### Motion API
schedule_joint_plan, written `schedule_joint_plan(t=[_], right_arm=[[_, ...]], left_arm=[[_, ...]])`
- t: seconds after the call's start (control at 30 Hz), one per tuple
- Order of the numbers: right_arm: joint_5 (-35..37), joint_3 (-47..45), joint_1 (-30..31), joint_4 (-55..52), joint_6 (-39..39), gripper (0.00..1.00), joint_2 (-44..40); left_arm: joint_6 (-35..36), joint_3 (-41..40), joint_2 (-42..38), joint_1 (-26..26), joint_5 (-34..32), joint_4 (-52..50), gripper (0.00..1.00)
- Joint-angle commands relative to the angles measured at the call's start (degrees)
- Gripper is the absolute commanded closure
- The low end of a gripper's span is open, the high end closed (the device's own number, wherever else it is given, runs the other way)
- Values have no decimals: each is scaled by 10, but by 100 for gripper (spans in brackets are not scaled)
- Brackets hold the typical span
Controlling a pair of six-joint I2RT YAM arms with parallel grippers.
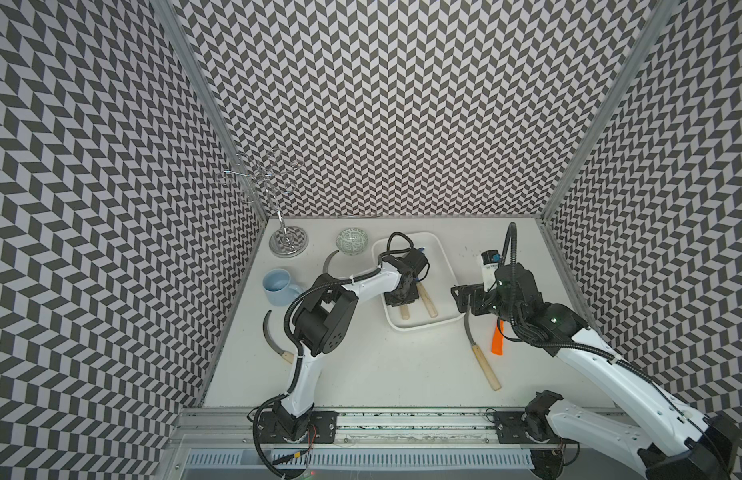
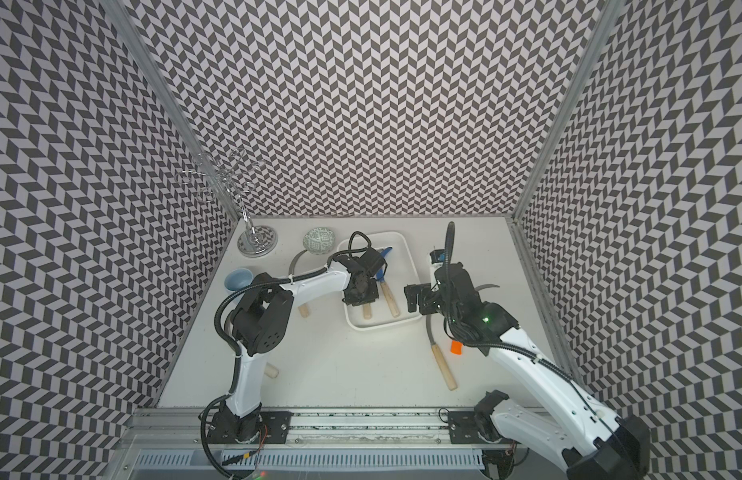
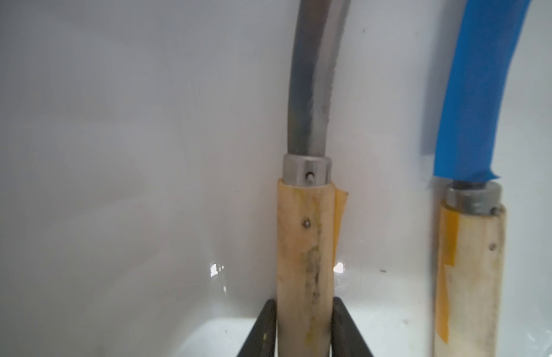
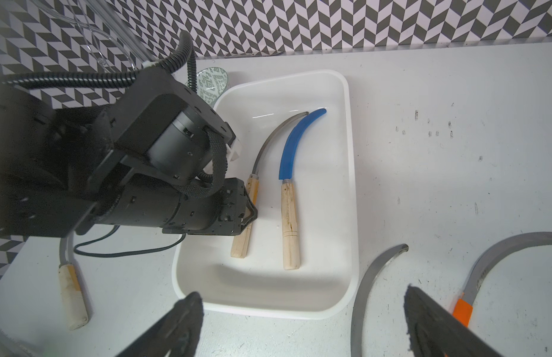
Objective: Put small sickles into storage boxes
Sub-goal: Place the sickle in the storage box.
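The white storage box point(image 1: 423, 328) point(image 4: 352, 185) holds two small sickles side by side. One is blue-bladed point(image 2: 383, 259) point(image 3: 472, 92) and one is grey-bladed point(image 3: 311, 92) point(image 4: 268, 145). My left gripper point(image 1: 400, 297) point(image 3: 304, 304) reaches down into the box, shut on the grey-bladed sickle's wooden handle, which lies on the box floor. My right gripper point(image 1: 460, 299) point(image 4: 302, 293) hovers open and holds nothing, just right of the box. Below it lie a wooden-handled sickle point(image 1: 483, 361) and an orange-handled one point(image 1: 497, 343). Two more sickles point(image 1: 273, 336) point(image 1: 328, 262) lie at the left, partly hidden by my left arm.
A light-blue mug point(image 1: 277, 286) stands near the left wall. A patterned bowl point(image 1: 352, 241) and a wire stand point(image 1: 288, 243) are at the back left. A white piece with a blue patch is part of my right wrist. Patterned walls enclose three sides.
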Motion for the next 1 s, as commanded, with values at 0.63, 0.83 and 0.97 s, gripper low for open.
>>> schedule_joint_plan(t=[0.63, 0.83, 0.97], right_arm=[[-4, -6, -4, 27, 0, 0, -14], [-5, -6, -4, 28, -1, 0, -14], [-5, -6, -4, 29, 0, 0, -16]], left_arm=[[-1, 1, -2, 1, -8, 2, 50], [-1, 8, -8, 1, -16, -6, 46], [-2, 13, -12, -1, -23, -10, 46]])
